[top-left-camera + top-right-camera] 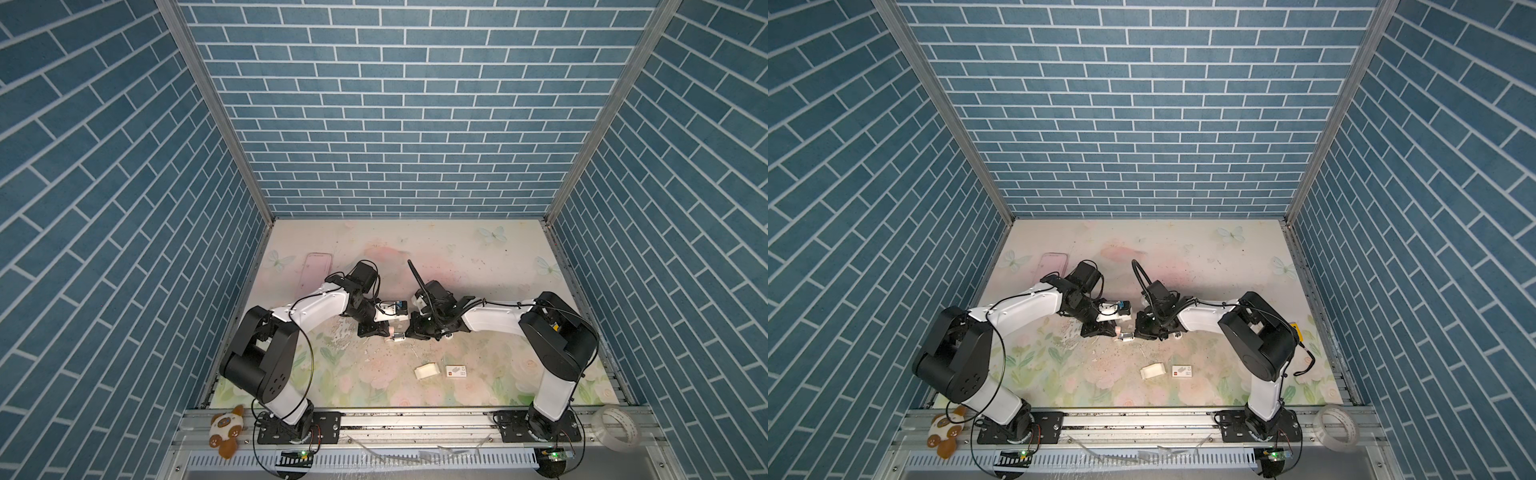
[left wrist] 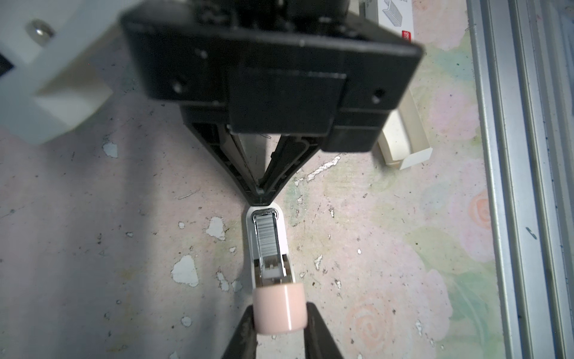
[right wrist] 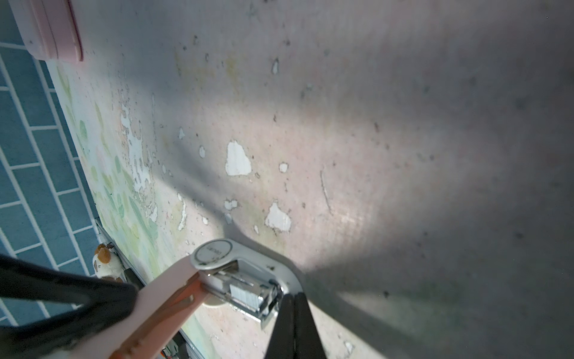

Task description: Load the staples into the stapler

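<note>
Mid-table (image 1: 478,266), both arms crowd the stapler (image 1: 398,337), half hiding it in both top views. Pink case (image 1: 318,270) far left; tray (image 1: 427,370) and sleeve (image 1: 456,371) nearer the front. Left gripper (image 2: 279,310) clamps the stapler's pink lid. Right gripper (image 3: 293,298) pinched closed, empty, tips at the magazine nose. Only wrist views show staples (image 2: 269,237) seated in the magazine.

You have a flat pink rectangular case (image 1: 316,268) lying far left on the flower-printed tabletop (image 1: 478,257). On the near grey metal rail (image 1: 415,419), a brown-and-white plush toy (image 1: 224,428) sits left and a clear tape roll (image 1: 621,441) right.
</note>
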Available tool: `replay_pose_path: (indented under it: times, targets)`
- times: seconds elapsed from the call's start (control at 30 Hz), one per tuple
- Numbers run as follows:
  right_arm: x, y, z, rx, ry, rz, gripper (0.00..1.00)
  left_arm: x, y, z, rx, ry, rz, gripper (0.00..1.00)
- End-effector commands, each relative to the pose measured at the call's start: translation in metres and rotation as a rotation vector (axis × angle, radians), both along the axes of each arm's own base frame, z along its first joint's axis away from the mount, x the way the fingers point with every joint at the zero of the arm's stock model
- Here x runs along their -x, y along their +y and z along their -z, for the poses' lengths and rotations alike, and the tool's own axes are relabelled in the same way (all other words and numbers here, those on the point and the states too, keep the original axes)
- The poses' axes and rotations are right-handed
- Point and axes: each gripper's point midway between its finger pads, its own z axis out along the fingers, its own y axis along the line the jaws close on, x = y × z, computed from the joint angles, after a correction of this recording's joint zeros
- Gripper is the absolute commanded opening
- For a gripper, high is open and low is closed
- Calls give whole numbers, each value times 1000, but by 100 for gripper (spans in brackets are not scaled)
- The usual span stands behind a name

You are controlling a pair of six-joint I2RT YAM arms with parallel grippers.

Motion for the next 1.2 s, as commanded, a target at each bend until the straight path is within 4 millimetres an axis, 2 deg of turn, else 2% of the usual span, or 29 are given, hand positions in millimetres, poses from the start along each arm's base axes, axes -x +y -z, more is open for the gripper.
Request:
replay_pose_path:
  times: [0.0, 0.97, 1.17]
  targets:
    - [2, -10, 22, 57, 15, 33, 5, 15, -2, 7, -19, 75, 18, 26]
    - [1, -8, 20, 40, -9, 30, 5, 13, -9, 16, -99, 59, 32, 28]
    - [-2, -8, 17, 30, -24, 36, 5, 10, -10, 12, -96, 56, 24, 29]
